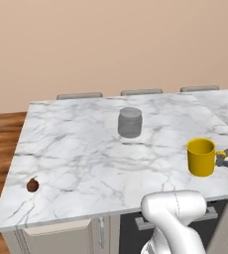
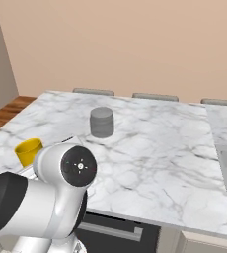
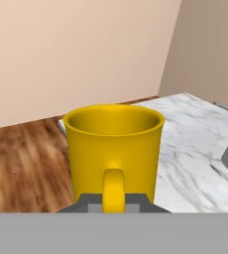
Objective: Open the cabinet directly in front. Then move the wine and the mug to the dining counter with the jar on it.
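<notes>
My gripper point(image 3: 113, 201) is shut on the handle of the yellow mug point(image 3: 113, 149), which stands upright with its opening up. In the left base view the mug point(image 1: 201, 157) is low over the near right part of the dining counter point(image 1: 76, 149), with the gripper point(image 1: 222, 158) at its right side. I cannot tell whether the mug touches the marble. The grey lidded jar point(image 1: 130, 122) stands further back, near the middle of the top. From the right base view the mug point(image 2: 28, 151) peeks out behind my arm, left of the jar point(image 2: 101, 122). The wine and the cabinet are out of view.
A small brown round thing point(image 1: 32, 185) lies near the counter's front left edge. Several chair backs point(image 1: 79, 95) line the far edge. Another marble top point(image 1: 225, 101) adjoins at the right. Wooden floor point(image 1: 2, 134) lies to the left.
</notes>
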Robot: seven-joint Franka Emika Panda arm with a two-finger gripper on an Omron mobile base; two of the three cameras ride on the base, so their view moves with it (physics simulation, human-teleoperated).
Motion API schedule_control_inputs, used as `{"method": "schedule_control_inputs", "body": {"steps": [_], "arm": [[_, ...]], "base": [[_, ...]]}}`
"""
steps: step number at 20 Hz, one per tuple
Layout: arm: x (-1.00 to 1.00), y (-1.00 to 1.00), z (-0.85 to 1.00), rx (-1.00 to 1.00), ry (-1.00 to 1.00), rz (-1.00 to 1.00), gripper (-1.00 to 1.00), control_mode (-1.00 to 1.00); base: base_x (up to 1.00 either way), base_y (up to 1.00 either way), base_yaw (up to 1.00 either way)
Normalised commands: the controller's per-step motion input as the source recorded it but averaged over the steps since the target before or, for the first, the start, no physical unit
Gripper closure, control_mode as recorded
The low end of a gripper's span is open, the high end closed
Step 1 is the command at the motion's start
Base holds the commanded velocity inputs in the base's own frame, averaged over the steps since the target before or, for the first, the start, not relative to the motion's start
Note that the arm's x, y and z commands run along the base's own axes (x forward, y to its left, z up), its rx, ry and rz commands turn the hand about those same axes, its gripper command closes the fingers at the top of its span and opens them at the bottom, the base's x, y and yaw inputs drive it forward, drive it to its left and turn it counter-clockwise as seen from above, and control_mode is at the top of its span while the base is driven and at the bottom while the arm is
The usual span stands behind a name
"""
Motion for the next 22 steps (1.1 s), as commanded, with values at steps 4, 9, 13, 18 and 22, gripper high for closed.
{"method": "schedule_control_inputs", "body": {"steps": [4,9,13,18,22], "arm": [[0.00,0.00,0.00,0.00,0.00,0.00,1.00,1.00],[0.00,0.00,0.00,0.00,0.00,0.00,1.00,1.00],[0.00,0.00,0.00,0.00,0.00,0.00,1.00,-1.00],[0.05,0.00,0.00,0.00,0.00,0.00,1.00,-1.00],[0.45,0.00,-0.01,0.00,0.00,0.00,1.00,-1.00]], "base": [[0.10,0.00,0.02],[0.00,0.00,0.00],[0.00,0.00,0.00],[0.00,0.00,0.00],[0.00,0.00,0.00]]}}
